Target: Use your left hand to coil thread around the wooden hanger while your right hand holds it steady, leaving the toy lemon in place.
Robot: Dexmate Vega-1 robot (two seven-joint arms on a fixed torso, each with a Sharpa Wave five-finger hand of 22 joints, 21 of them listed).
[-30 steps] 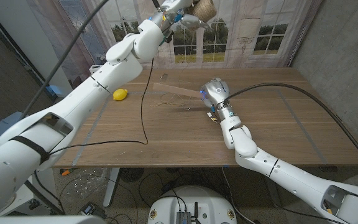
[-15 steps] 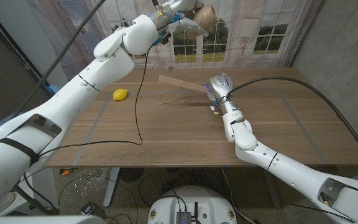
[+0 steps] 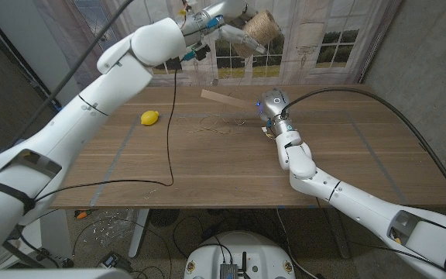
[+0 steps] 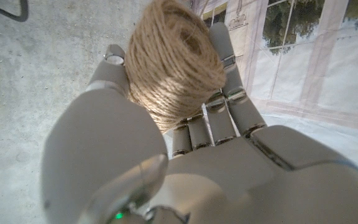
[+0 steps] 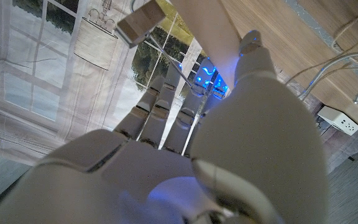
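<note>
Left hand: our left hand (image 3: 235,23) is raised high over the far side of the table, its fingers (image 4: 225,93) wrapped round the twine spool (image 3: 259,29).
Right hand: our right hand (image 3: 273,108) is clamped on the right end of the hanger (image 3: 221,98), lifting it at a tilt above the table (image 3: 207,170), far of centre.
Thread: a loose tangle (image 3: 211,124) lies on the table just near of the hanger; we cannot trace a strand from spool to hanger.
Lemon: the lemon (image 3: 150,118) sits at the far left, well apart from both hands, untouched.
Progress: we judge the hold is done but the coiling barely begun; we see no turns on the wood.
Left to do: bring the spool down and round the hanger.
</note>
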